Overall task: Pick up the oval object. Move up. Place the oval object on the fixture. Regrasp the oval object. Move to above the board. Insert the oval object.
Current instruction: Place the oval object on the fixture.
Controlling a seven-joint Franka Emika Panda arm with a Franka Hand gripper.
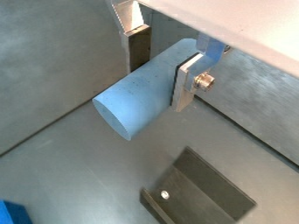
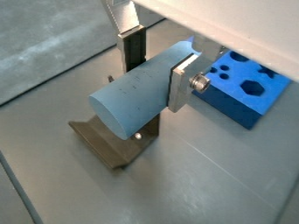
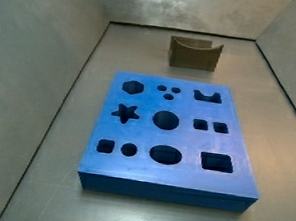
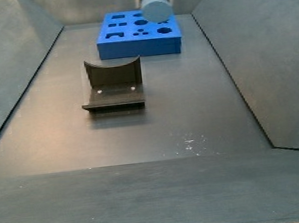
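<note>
Oval object, the small pale grey-blue stubby peg with a smooth round body and a lighter end face, is sitting between the fingers of the gripper, high up in the air. Two flat silver plates with dark pads are pinching it from both sides, and in both wrist views one plate is pressing on each flank of the peg. Its long axis is lying sideways, across the fingers, and a long part with the light end face is sticking out past them.

In a wrist view, the fixture, a small olive-brown block with a curved notch on top, is resting on the grey bench below the peg and off to one side. In a side view the peg is showing only at the top edge, so the gripper is hanging well above everything.

Big thick blue board with many dark shaped holes is lying flat near the middle of the bench, well apart from the fixture, which is standing close to one end wall.

I think the next move is going across and then down to lay the peg in the notch. For that, the peg's long axis needs to be lining up with the curve of the notch. The gripper is off to one side of it, so a straight drop doesn't look enough.
</note>
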